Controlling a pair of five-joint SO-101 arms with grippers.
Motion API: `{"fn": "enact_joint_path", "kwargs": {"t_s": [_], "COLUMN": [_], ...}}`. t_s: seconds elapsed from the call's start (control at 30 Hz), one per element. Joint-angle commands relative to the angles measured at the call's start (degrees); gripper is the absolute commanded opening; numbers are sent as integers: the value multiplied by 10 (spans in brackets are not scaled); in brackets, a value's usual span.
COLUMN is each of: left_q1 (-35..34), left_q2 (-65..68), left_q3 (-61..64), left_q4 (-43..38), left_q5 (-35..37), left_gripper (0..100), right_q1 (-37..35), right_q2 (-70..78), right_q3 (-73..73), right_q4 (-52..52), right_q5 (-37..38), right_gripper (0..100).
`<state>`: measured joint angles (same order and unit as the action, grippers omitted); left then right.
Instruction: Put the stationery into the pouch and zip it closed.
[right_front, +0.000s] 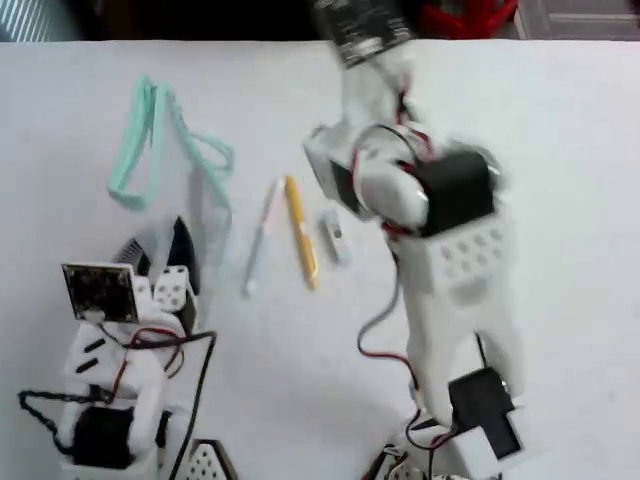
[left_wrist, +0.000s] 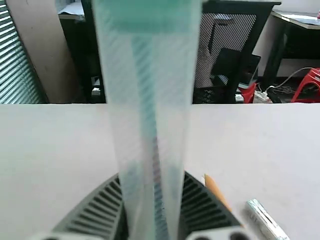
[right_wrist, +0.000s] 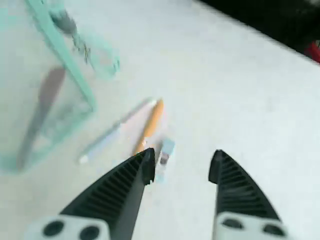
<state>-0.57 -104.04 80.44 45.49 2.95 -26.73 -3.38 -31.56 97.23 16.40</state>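
The right gripper (right_wrist: 181, 162) is open, just above the orange pen (right_wrist: 150, 125) and white pen (right_wrist: 112, 135). They lie side by side, next to the clear pouch (left_wrist: 150, 100) that the left gripper (left_wrist: 152, 180) pinches

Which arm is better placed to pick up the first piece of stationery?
Right. The right gripper hangs open close by the orange pen and pale pen, with nothing in it. The left gripper is shut on the pouch, so it is occupied.

No text, label, number or sign can be read anywhere here.
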Motion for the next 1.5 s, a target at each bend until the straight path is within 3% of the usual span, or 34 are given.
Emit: {"fn": "enact_joint_path", "kwargs": {"t_s": [0.0, 0.17, 0.53, 0.77, 1.03, 1.2, 1.47], "left_q1": [-44, -47, -13, -1, -6, -6, -7], "left_q2": [-7, -7, -5, -5, -5, -5, -5], "left_q3": [63, 125, 147, 156, 156, 156, 156], "left_q4": [-144, -215, -211, -192, -171, -171, -171], "left_q5": [-7, -4, -6, -25, -26, -26, -26], "left_gripper": [24, 27, 27, 94, 94, 94, 94], "right_q1": [22, 55, 51, 40, 31, 31, 31], "right_q2": [28, 114, 351, 420, 458, 427, 479], "right_q3": [89, 112, 96, 39, 7, -24, -27], "right_q4": [-34, -75, -189, -151, -141, -84, -105], "right_q5": [47, 47, 47, 47, 46, 8, 9], "right_gripper": [161, 225, 249, 248, 248, 248, 247]}}
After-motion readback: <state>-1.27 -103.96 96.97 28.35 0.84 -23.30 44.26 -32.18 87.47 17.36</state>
